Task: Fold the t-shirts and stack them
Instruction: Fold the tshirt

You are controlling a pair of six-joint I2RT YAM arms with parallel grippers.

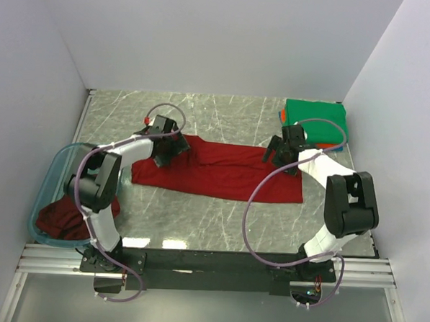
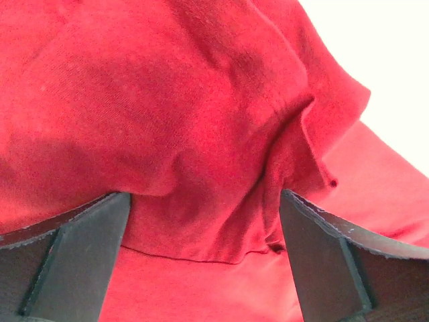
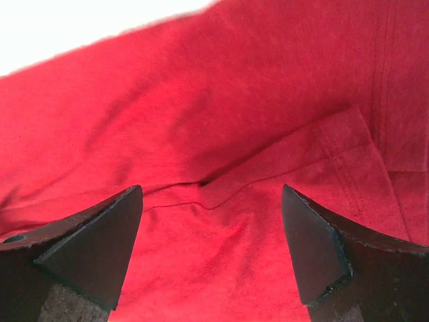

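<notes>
Both the left fingers [image 2: 74,255] and the right fingers [image 3: 94,241] stand wide open, gripping nothing, over the red t-shirt [image 1: 221,174], a long strip across the middle of the tabletop [image 1: 217,114]. The left straddle a bunched fold at its left end, and the right hang over its right end. A maroon t-shirt [image 1: 60,221] lies in the tub [image 1: 52,168].

No writing, label, brand, number or sign can be read in any of the three views.
</notes>
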